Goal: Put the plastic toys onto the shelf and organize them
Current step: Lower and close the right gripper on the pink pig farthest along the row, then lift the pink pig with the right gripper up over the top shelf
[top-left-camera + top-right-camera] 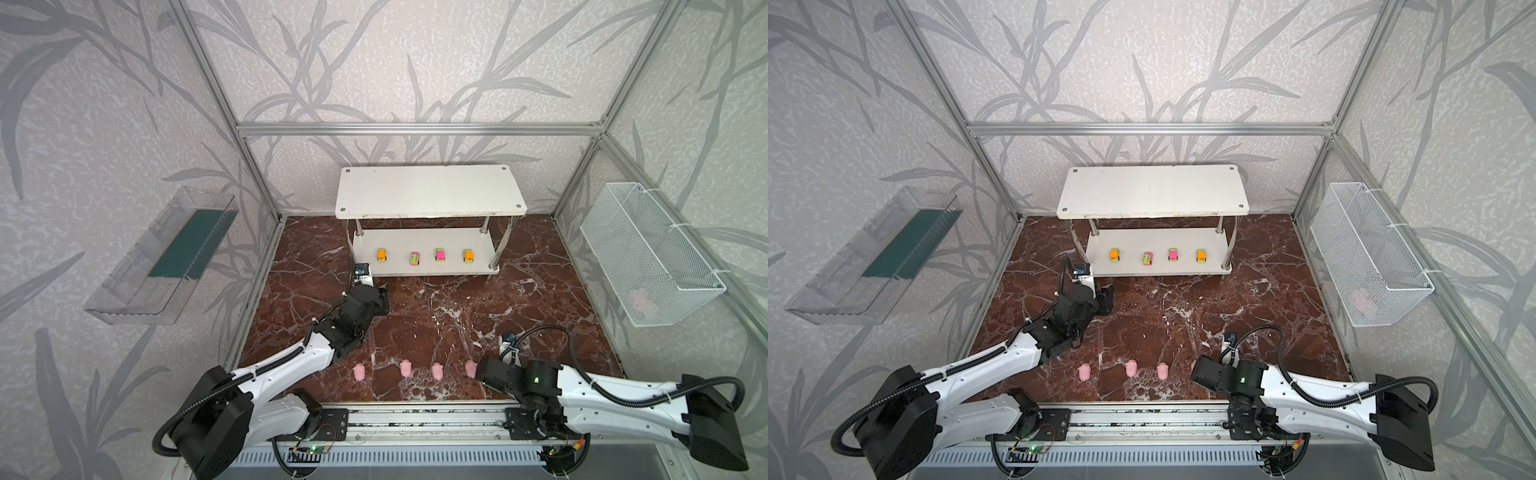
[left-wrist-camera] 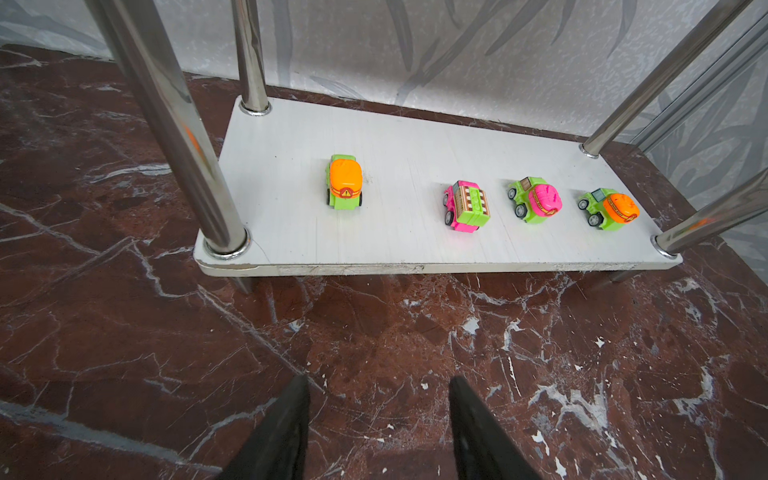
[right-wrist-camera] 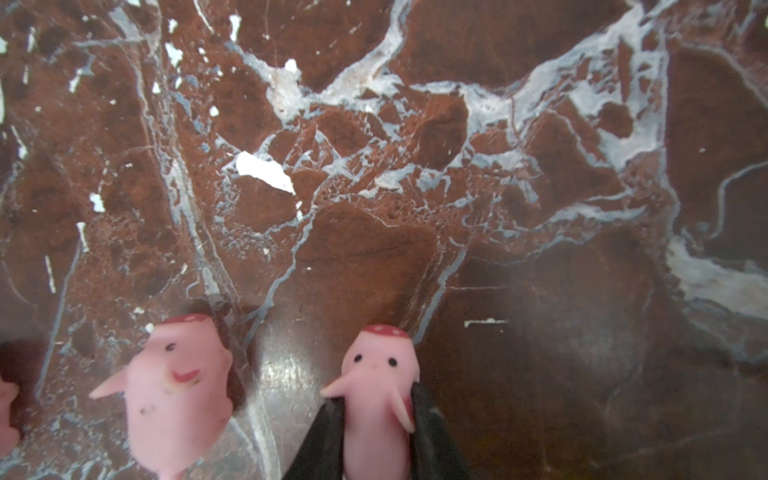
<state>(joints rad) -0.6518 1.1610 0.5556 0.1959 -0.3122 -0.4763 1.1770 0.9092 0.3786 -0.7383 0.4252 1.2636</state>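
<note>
The white two-tier shelf point(image 1: 428, 195) stands at the back, its lower tier point(image 2: 395, 245) carrying a row of several toy cars, from an orange-topped one point(image 2: 345, 183) to another at the far end point(image 2: 609, 208). Several pale-pink pig figurines lie in a row near the front edge, the leftmost point(image 1: 359, 372) apart from both arms. My right gripper point(image 3: 376, 399) is shut on the rightmost pig point(image 3: 380, 365), with its neighbour point(image 3: 178, 390) close beside. My left gripper point(image 2: 379, 380) hangs open and empty over the floor in front of the shelf's left end.
A clear plastic tray point(image 1: 162, 257) hangs on the left wall. A white wire mesh basket point(image 1: 652, 253) hangs on the right wall, with something pale pink point(image 1: 642, 299) showing through its mesh. The floor is dark red marble point(image 1: 457, 307).
</note>
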